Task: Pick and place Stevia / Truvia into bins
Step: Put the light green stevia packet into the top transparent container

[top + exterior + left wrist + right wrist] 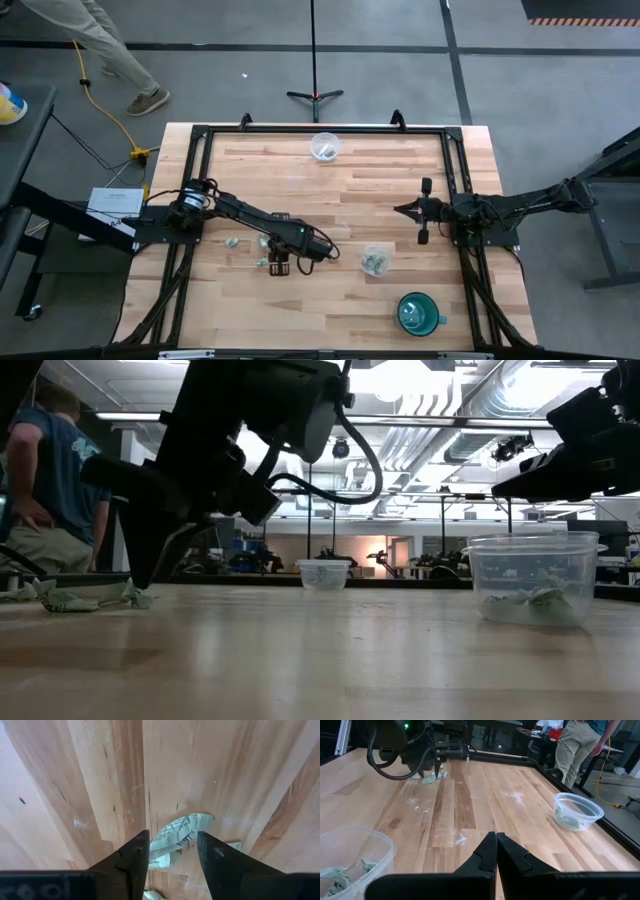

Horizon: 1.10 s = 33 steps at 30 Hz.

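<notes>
My left gripper (277, 266) reaches low over the table, fingers (132, 857) parted. My right gripper (424, 211) waits raised, fingers (487, 851) pressed together.

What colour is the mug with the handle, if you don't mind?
The mug is teal green, clearest in the high view.

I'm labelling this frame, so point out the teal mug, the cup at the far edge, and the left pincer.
teal mug (417, 312): high view, on its rim.
far cup (325, 146): high view, on its rim.
left pincer (173, 851): left wrist view, midway between its fingertips, over a packet.
</notes>
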{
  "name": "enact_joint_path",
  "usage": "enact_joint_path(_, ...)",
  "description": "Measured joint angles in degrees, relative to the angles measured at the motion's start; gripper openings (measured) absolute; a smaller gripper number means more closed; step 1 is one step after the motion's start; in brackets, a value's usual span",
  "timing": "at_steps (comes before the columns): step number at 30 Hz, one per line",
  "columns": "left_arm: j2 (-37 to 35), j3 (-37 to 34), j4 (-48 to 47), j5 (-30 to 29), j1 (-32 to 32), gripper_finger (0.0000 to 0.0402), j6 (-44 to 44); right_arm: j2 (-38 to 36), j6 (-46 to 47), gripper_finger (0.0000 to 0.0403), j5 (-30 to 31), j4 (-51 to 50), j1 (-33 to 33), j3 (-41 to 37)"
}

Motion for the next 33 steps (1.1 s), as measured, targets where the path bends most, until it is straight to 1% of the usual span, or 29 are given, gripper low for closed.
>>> enact_joint_path(4,0.0,-1.8,1.7,0.5,0.0,0.0177,1.6,0.0,0.1,0.0000,0.0,0.0,0.0,0.0)
enact_joint_path(7,0.0,-3.4,2.2,1.3,0.0,0.0169,1.9,0.0,0.1,0.0000,0.0,0.1,0.0,0.0)
enact_joint_path(10,0.0,-4.8,2.1,1.0,0.0,0.0172,1.9,0.0,0.0,0.0000,0.0,0.3,0.0,0.0)
enact_joint_path(14,-0.3,-6.1,3.6,0.8,0.1,0.0185,2.2,0.0,-0.4,0.0000,0.0,0.5,0.0,0.0)
enact_joint_path(18,-0.5,-8.0,6.4,3.0,0.2,0.0185,5.7,0.0,-0.4,0.0000,0.0,0.5,0.0,0.0)
enact_joint_path(20,-0.6,-8.8,7.5,3.0,0.2,0.0171,6.3,0.0,-0.6,0.0000,0.0,0.5,0.0,0.0)
enact_joint_path(22,-0.5,-9.2,7.9,3.4,0.2,0.0146,6.5,0.0,-0.7,0.0000,0.0,0.5,0.0,0.0)
enact_joint_path(29,-0.4,-8.7,7.9,3.5,0.5,0.0025,8.8,0.0,-0.6,0.0000,0.0,-0.2,0.0,0.0)
enact_joint_path(31,-0.3,-8.2,7.6,3.0,1.0,0.0020,9.1,0.0,-0.6,0.0000,0.0,-0.2,0.0,0.0)
enact_joint_path(33,-0.2,-7.3,7.5,-0.4,1.7,0.0032,9.6,0.0,-0.6,0.0000,0.0,-0.2,0.0,0.0)
